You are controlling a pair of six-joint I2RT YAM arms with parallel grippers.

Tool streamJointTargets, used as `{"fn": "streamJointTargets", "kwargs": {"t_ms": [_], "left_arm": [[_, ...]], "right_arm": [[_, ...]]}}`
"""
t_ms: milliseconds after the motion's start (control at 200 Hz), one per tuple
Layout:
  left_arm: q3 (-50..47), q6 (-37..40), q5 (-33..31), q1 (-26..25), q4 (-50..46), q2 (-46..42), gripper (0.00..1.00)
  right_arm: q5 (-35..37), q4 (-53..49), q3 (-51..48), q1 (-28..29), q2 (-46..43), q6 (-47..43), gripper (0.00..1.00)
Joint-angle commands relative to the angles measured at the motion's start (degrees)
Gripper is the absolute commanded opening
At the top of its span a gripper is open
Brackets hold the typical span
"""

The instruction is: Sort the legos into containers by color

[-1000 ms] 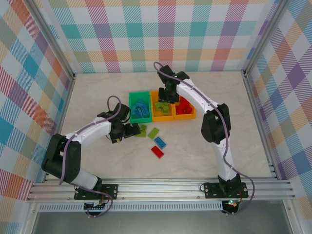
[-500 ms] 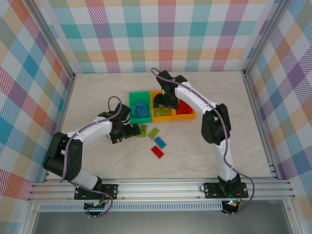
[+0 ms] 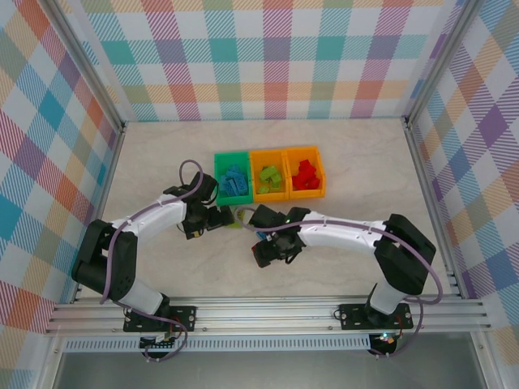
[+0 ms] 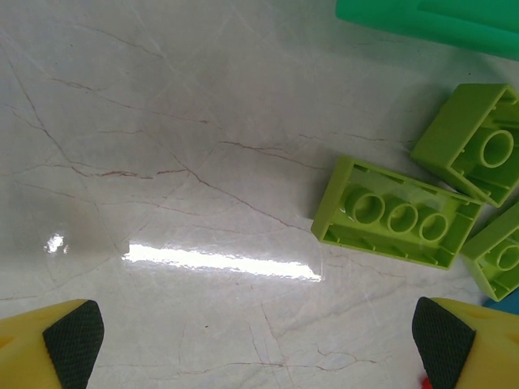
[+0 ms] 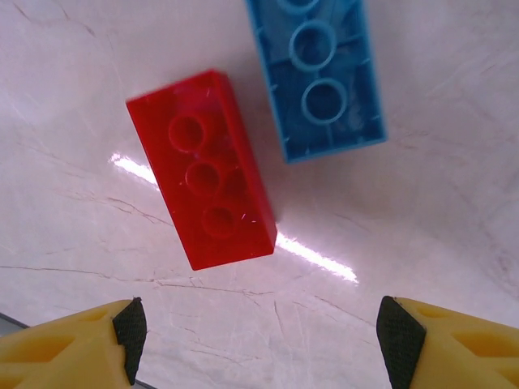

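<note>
Table [image 3: 162, 267]: pale marble, plaid walls around.
Left arm [image 3: 146, 217] reaches right. Right arm [image 3: 349, 235] stretches left across the near-centre.
Bins in a touching row, far centre:
- green bin [image 3: 233, 200], left, holds blue bricks [image 3: 233, 178]
- middle orange bin [image 3: 270, 197] holds lime bricks [image 3: 270, 174]
- right orange bin [image 3: 308, 194] holds red bricks [image 3: 305, 173]

Left gripper [image 4: 258, 348]: released, jaws wide, nothing between, over bare table near green bin. Three loose lime bricks [image 4: 395, 212] lie beside it, hollow side up.
Right gripper [image 5: 263, 331]: released, jaws wide, empty, above red brick [image 5: 203, 190]. Blue brick [image 5: 320, 73] lies just beside, both hollow side up on table.
</note>
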Motion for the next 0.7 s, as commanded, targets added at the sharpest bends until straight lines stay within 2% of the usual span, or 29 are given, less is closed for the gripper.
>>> {"fn": "streamJointTargets", "kwargs": {"t_ms": [0,205,450,575,695], "left_arm": [[-1.28,1.12,-0.01,-0.46,-0.44,-1.72,1.00],[-2.03,1.20,-0.55,-0.41,-0.99,-3.50,1.00],[-2.72,1.21,-0.69,-0.47,-0.99,-3.91,1.00],[-2.90,1.22,-0.80,-0.40,-1.07,-3.86,1.00],[-2.89,1.19,-0.90,-0.38,-1.01,-3.94,1.00]], "right_arm": [[4.04,2.26,2.71,1.32,3.14,1.82,0.76],[4.10,3.06,3.67,1.66,6.90,1.73,0.75],[3.30,3.49,6.70,1.85,11.48,-0.58,0.68],[2.94,2.42,9.57,1.91,14.23,-1.40,0.58],[2.75,1.93,8.92,1.88,13.85,-1.61,0.44]]}}
